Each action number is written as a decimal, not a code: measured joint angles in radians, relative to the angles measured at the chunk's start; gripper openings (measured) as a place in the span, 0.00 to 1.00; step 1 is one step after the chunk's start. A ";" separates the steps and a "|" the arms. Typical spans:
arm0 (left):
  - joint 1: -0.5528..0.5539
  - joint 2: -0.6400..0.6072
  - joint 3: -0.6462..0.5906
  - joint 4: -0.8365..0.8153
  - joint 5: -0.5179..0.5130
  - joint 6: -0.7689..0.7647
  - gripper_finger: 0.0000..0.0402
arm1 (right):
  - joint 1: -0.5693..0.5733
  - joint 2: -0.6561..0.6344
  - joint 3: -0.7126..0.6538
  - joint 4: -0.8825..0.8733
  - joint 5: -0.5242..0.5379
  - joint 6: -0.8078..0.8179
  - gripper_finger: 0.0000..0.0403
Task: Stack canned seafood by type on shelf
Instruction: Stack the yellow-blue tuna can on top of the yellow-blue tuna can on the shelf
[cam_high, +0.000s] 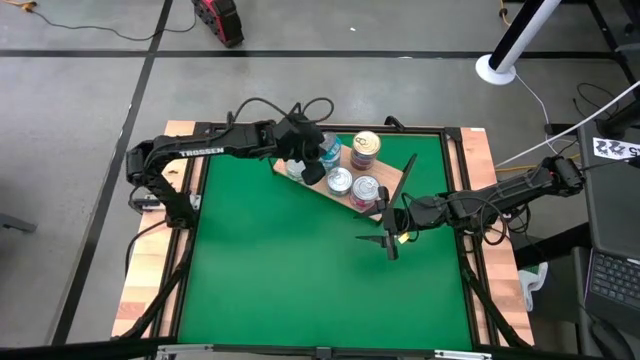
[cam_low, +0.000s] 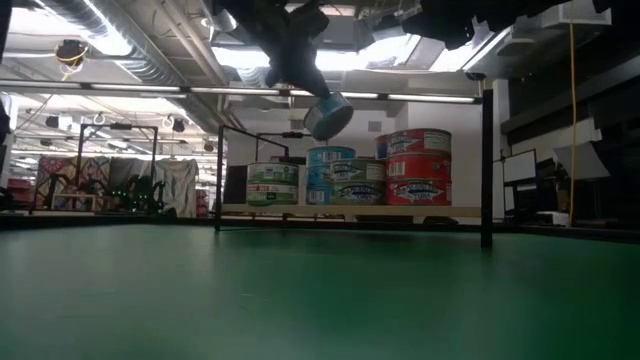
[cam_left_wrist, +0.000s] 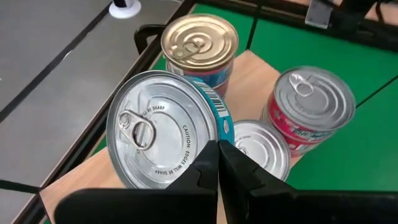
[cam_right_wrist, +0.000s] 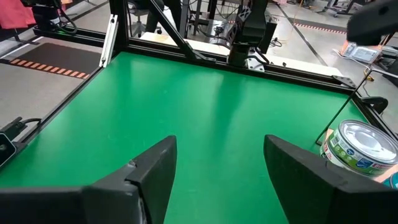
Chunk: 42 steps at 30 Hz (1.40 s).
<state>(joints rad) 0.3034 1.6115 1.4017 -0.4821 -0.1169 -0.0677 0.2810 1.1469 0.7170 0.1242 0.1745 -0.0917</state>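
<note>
The shelf (cam_high: 392, 180), a light wooden board on black wire supports, stands slantwise at the far middle of the green table. On it stand stacked tins: a gold-topped one (cam_high: 366, 147), silver-lidded ones (cam_high: 339, 180), a red-labelled stack (cam_low: 418, 165), a teal stack (cam_low: 345, 180) and a green-labelled tin (cam_low: 272, 185). My left gripper (cam_high: 318, 160) is shut on a teal-labelled tin (cam_left_wrist: 158, 134) above the shelf's left part. My right gripper (cam_right_wrist: 217, 146) hangs open over bare green table near the shelf's right end, with nothing between its fingers. My left gripper pinches the teal-labelled tin by the rim of its silver lid (cam_left_wrist: 204, 148), on the side nearest the wrist, between its two shut fingers. The fingers slant down from the table's left. The tin hangs tilted below them (cam_low: 328, 115), clear of the stacks.
A black frame (cam_high: 455, 200) borders the green mat. The shelf's black wire posts (cam_low: 486, 160) rise at its ends. Open green surface (cam_high: 290, 270) fills the near half of the table. A white stand base (cam_high: 497, 68) sits on the floor beyond the far edge.
</note>
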 joint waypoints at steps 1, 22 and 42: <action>0.003 0.007 0.000 0.001 0.001 0.009 0.00 | 0.000 0.000 0.000 0.000 0.000 0.000 0.60; 0.008 0.050 -0.001 -0.006 -0.077 0.237 0.00 | 0.000 0.000 0.000 -0.003 0.000 0.000 0.60; -0.003 0.085 -0.002 -0.042 -0.078 0.338 0.01 | 0.001 0.001 0.000 -0.023 -0.002 0.000 0.60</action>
<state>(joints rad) 0.3002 1.6970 1.3998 -0.5246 -0.1945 0.2707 0.2821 1.1477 0.7166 0.1013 0.1726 -0.0917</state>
